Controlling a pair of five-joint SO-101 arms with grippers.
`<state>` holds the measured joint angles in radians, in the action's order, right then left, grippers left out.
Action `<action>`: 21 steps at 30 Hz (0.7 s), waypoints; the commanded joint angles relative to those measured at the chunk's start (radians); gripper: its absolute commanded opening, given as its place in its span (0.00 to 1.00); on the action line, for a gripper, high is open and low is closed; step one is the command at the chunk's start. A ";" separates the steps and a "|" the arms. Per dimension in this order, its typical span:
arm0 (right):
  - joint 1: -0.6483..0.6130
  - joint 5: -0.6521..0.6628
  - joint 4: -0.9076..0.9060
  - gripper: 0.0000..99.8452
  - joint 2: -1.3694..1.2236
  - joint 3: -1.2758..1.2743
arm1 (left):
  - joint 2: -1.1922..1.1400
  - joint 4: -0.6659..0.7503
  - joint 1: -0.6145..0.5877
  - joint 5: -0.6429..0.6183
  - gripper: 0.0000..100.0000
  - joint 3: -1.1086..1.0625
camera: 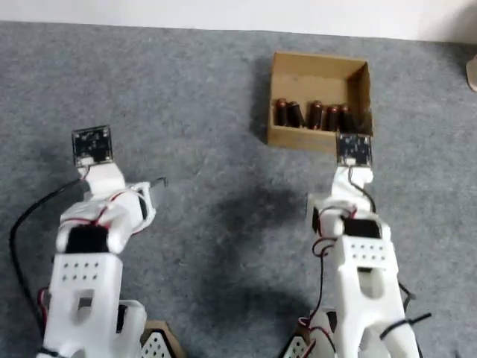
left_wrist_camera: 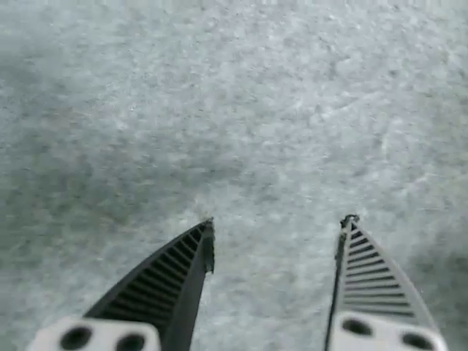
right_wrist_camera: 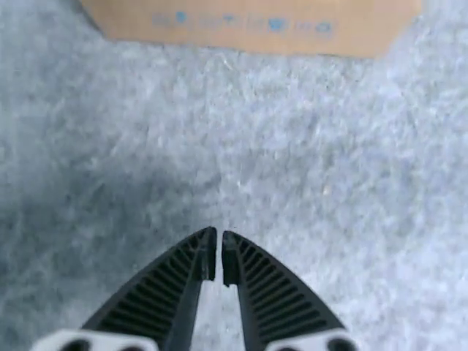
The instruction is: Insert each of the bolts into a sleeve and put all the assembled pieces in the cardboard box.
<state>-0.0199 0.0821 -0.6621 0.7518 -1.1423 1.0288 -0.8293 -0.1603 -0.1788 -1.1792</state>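
Two pairs of jaws are in play, and nothing is held in either. The left jaws are spread wide, tips well apart, and are held low over the grey-covered desk (left_wrist_camera: 234,110), with plain covering beneath and between them. The right jaws are pressed almost together, with a thin slit between the tips and nothing pinched there. They are pointed toward the outer wall of the cardboard box (right_wrist_camera: 248,25), which lies a little way ahead of them across the covering. In the high view the right arm (camera: 358,246) is placed just in front of that box, while the left arm (camera: 97,231) is set well apart from it on the other side of the desk.

Inside the box about five dark brown cylinders (camera: 313,115) are lined up side by side along the wall nearest the arms. They are taken to be the assembled pieces, though whether a bolt is seated in each sleeve cannot be told from this height.

The step in hand is judged to be the close of the task: every piece that can be made out is lodged in the box, and both arms stand off from it with nothing carried. Should a further bolt or sleeve lie beyond the cameras' reach, it would have to be found first. The right jaws would need to be opened before any grasp, whereas the left jaws, spread as they are, could be lowered straight onto it. Otherwise no more than a retreat to rest is called for.
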 commanded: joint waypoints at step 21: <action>-0.005 -0.012 -0.001 0.00 0.286 -0.311 | 0.785 -0.276 -0.070 0.249 0.18 -0.364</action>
<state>-0.0215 0.0821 -0.6621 0.9943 -1.4400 1.8082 -1.1040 -0.2248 0.0575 -1.5413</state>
